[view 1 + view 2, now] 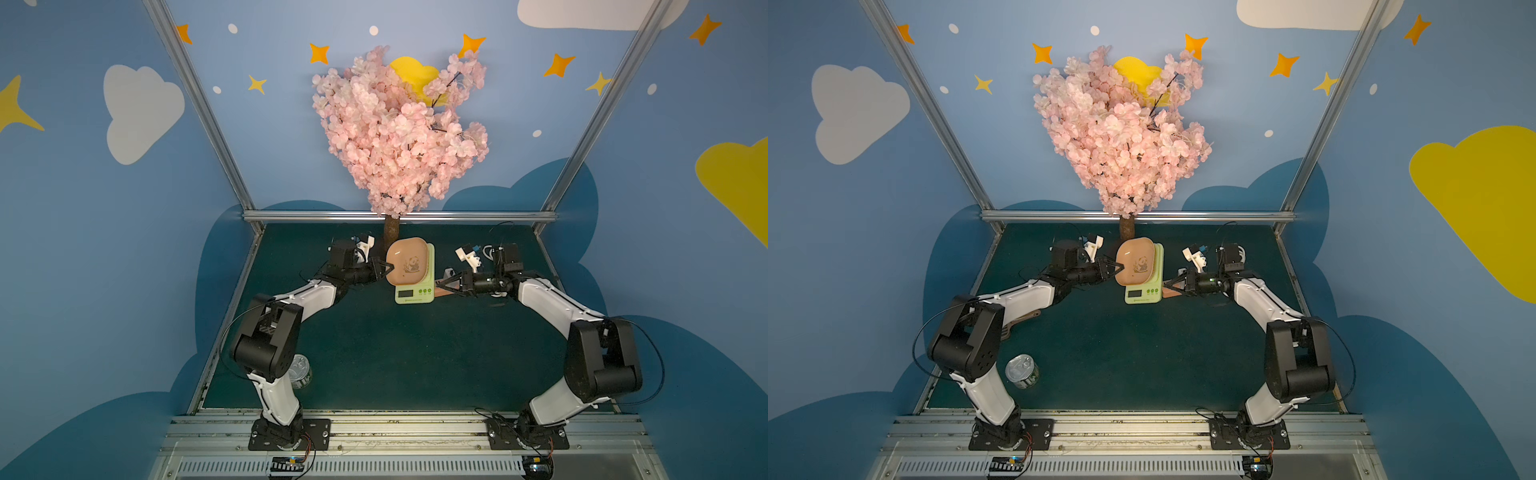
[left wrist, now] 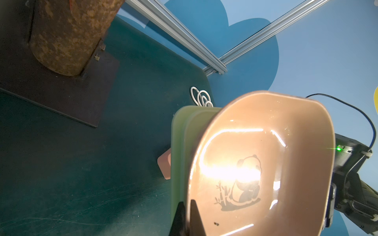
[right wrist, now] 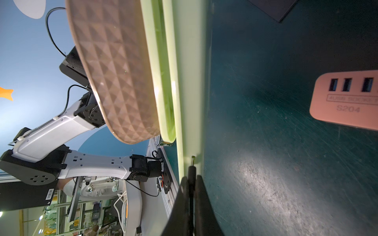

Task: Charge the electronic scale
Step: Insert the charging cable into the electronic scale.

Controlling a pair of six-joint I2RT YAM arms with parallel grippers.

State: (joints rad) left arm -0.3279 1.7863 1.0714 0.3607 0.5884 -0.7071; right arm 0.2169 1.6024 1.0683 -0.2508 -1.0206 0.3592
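The electronic scale (image 1: 413,294) (image 1: 1142,296), pale green with a dark display, sits mid-table under its peach panda tray (image 1: 409,266) (image 2: 266,163). My left gripper (image 1: 388,268) (image 2: 187,202) is shut on the tray's left rim, one finger inside and one outside. In the right wrist view my right gripper (image 3: 191,179) (image 1: 437,284) is shut on a thin black charging plug (image 3: 191,172). The plug's metal tip meets the scale's green side wall (image 3: 190,81). I cannot tell whether it is inserted.
An orange-pink power strip (image 3: 347,100) (image 2: 164,165) with USB ports lies just right of the scale. A coiled white cable (image 2: 201,98) lies behind it. The tree trunk (image 1: 391,232) on its dark base plate stands close behind. A tin can (image 1: 1022,371) sits front left.
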